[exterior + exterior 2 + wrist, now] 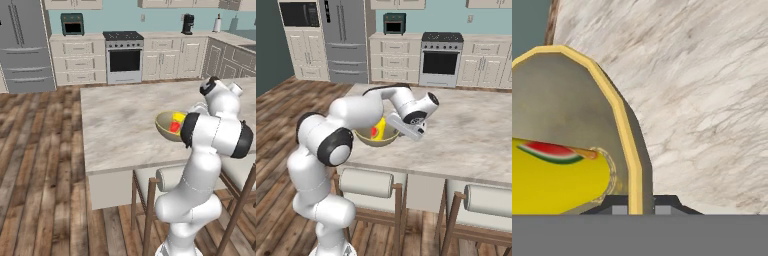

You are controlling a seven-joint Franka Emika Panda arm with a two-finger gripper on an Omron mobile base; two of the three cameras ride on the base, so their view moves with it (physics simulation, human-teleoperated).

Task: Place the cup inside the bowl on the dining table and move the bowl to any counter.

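Kitchen with wood floor, teal far wall, cream cabinets under a far counter (pixel 165 36), stove (pixel 123 56) in the middle, fridge (pixel 25 45) at far left. Nearer stands the big marble-look dining table (pixel 120 125), stools (pixel 368 185) tucked at its near edge. The bowl (pixel 377 138) is near the table's near edge, tilted and apparently lifted off the top; hand view looks along its rim from the side. The cup (pixel 379 129) lies inside the bowl, yellow with its red patch showing. The arm bends over the table, wrist turned down at the bowl's right side. Fingers (pixel 641 205) nearly closed, pinching the bowl's yellowish rim, one tip inside the wall and one outside. Bowl well apart from the far counter.
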